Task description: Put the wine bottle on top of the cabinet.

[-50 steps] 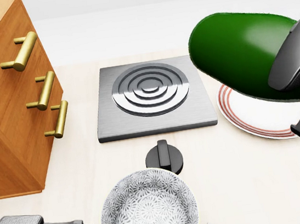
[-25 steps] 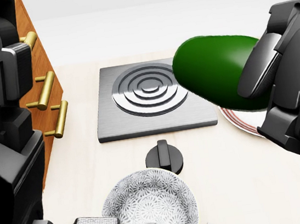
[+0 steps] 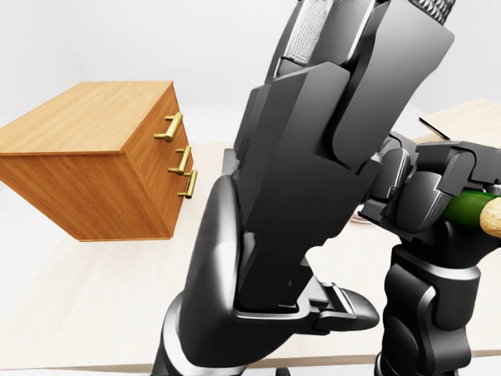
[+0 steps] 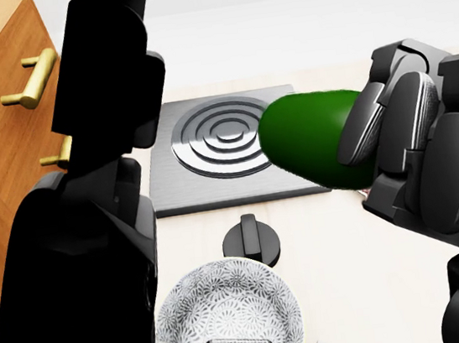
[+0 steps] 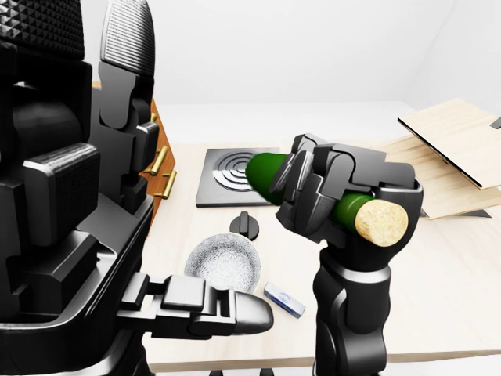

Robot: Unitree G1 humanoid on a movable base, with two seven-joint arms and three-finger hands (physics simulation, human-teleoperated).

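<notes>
The green wine bottle (image 4: pixel 310 140) lies nearly level in the air over the right edge of the hob, with my right hand (image 5: pixel 317 188) shut round its body. Its cork end (image 5: pixel 381 222) points toward the camera in the right-eye view. The wooden cabinet (image 3: pixel 94 117) with brass handles (image 3: pixel 176 129) stands at the left, and its flat top is bare. My left hand (image 5: pixel 211 307) is raised close to the cameras, fingers stretched out open and holding nothing. The left arm hides much of the cabinet in the head view.
On the pale table lie a grey hob plate (image 4: pixel 210 153), a black knob (image 4: pixel 251 240) and a patterned bowl (image 4: pixel 227 311). A small blue and white stick (image 5: pixel 283 299) sits beside the bowl. Light wooden boards (image 5: pixel 454 157) lie at the right.
My left arm has swung further right across the head view, uncovering more of the cabinet and covering the hob's left edge. The right hand has carried the bottle a little left and lower.
</notes>
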